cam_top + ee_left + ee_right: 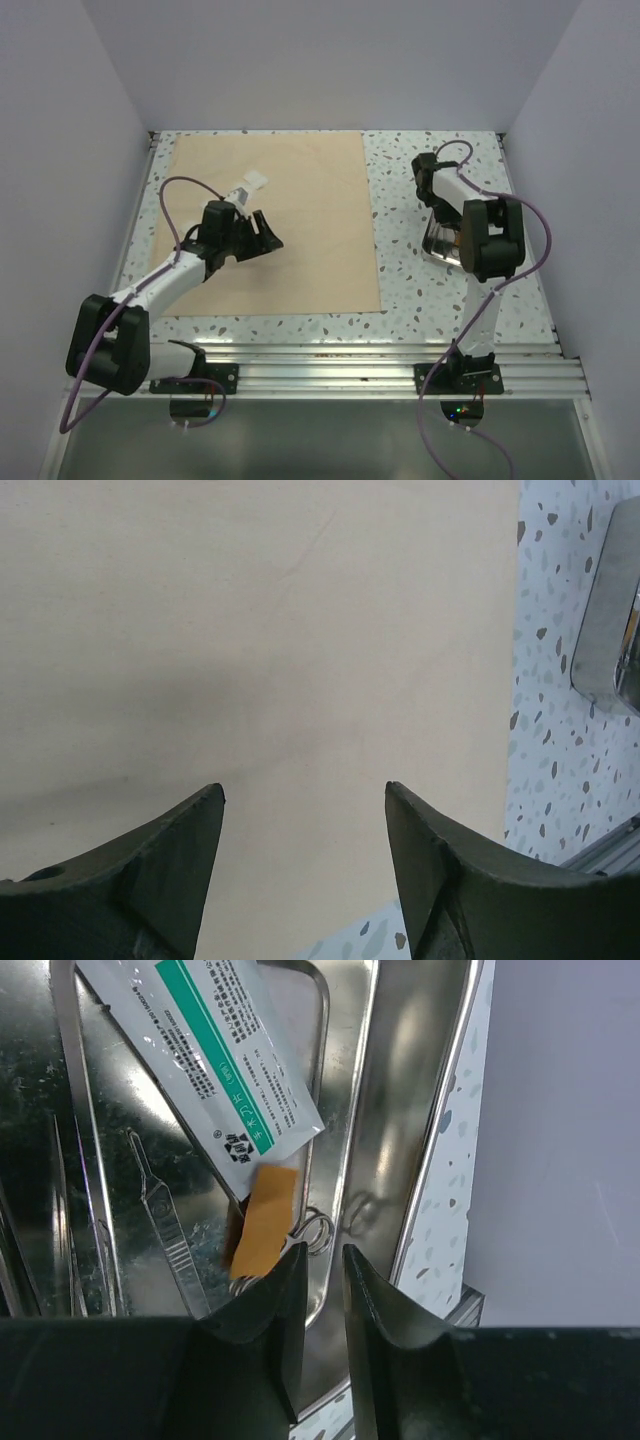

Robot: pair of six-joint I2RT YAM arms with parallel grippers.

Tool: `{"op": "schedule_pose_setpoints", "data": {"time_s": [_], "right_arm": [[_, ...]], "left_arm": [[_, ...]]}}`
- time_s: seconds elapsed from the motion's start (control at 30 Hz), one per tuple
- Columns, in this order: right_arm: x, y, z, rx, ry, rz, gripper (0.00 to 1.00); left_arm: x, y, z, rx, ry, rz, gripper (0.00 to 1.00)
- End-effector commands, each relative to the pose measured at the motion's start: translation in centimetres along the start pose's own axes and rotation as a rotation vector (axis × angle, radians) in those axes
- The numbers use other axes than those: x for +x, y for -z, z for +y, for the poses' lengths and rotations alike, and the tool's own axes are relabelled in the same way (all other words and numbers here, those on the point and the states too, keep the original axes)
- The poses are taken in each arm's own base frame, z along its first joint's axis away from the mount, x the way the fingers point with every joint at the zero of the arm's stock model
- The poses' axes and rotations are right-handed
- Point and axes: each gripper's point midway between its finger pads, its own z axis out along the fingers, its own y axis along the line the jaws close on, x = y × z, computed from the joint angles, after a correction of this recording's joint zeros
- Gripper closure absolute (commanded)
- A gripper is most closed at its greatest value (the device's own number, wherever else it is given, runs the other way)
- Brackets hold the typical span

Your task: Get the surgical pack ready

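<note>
From above, the left gripper (262, 235) hangs over the tan sheet (320, 220); the steel tray (440, 248) sits well right. Left wrist: jaws spread wide, empty, sheet directly beneath. Right wrist: the right gripper (322, 1252), barely parted and empty, could snag the orange strip (265, 1222) just beyond it; the packet (215, 1050) lies farther.

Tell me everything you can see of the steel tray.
The tray is shiny, mirror-like metal, rectangular with rounded corners and a raised rim. It lies flat on the speckled table, right of the tan sheet, beneath the right pincer. Inside lie a white packet with a green stripe, an orange strip and slim metal tools.
</note>
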Motion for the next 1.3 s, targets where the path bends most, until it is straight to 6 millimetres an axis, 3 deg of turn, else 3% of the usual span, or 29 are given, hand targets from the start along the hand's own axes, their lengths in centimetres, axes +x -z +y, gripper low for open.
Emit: {"op": "schedule_pose_setpoints", "data": {"time_s": [0.0,0.03,0.1,0.23,0.27,0.33,0.37,0.4,0.43,0.47,0.53,0.6,0.63,0.67,0.87,1.07,1.27], "right_arm": [[-1.0,1.4,-1.4,0.03,-0.013,-0.012,0.75],[-1.1,1.7,-1.4,0.031,-0.015,-0.019,0.65],[-1.2,2.6,-1.7,0.014,-0.023,-0.043,0.57],[-1.5,5.9,-2.1,-0.046,-0.053,-0.115,0.53],[-1.3,7.1,-0.7,-0.127,-0.05,-0.134,0.53],[-1.5,10.6,-0.2,-0.269,-0.111,-0.218,0.53],[-1.0,12.5,2.5,-0.402,-0.116,-0.246,0.53],[-0.9,14.1,3.5,-0.481,-0.122,-0.277,0.53],[-1.6,17.3,3.9,-0.61,-0.162,-0.366,0.53],[0.2,19.3,6.5,-0.755,-0.13,-0.355,0.52],[1.4,23.8,7.4,-0.967,-0.135,-0.419,0.52],[3.4,26.9,10.0,-1.175,-0.115,-0.42,0.51],[3.6,28.2,10.2,-1.232,-0.108,-0.445,0.51],[5.1,28.4,11.1,-1.271,-0.066,-0.414,0.5],[8.4,28.4,13.2,-1.364,0.04,-0.369,0.5],[10.0,29.1,13.6,-1.449,0.097,-0.371,0.5],[10.8,30.4,13.2,-1.524,0.117,-0.4,0.5]], "left_arm": [[-0.9,1.6,0.5,0.001,-0.03,-0.024,0.3],[-1.1,1.8,0.8,-0.01,-0.035,-0.028,0.29],[-1.7,2.3,1.2,-0.049,-0.035,-0.043,0.26],[-2.9,3.3,2.0,-0.114,-0.037,-0.075,0.25],[-3.3,3.7,2.4,-0.14,-0.031,-0.085,0.25],[-3.8,4.1,2.9,-0.166,-0.033,-0.098,0.24],[-4.3,4.4,3.3,-0.185,-0.027,-0.106,0.24],[-4.3,4.5,3.6,-0.196,-0.024,-0.101,0.24],[-4.2,4.7,4.1,-0.214,-0.021,-0.084,0.24],[-4.9,5.0,4.7,-0.225,-0.007,-0.095,0.25],[-5.4,5.1,5.7,-0.244,0.003,-0.093,0.26],[-6.5,5.5,7.4,-0.283,0.042,-0.111,0.26],[-6.6,5.3,8.4,-0.305,0.053,-0.096,0.28],[-7.1,5.5,9.5,-0.334,0.077,-0.098,0.29],[-11.0,7.1,15.0,-0.514,0.16,-0.17,0.34],[-13.4,7.1,18.8,-0.508,0.248,-0.207,0.41],[-13.8,6.3,21.7,-0.527,0.289,-0.198,0.46]]}}
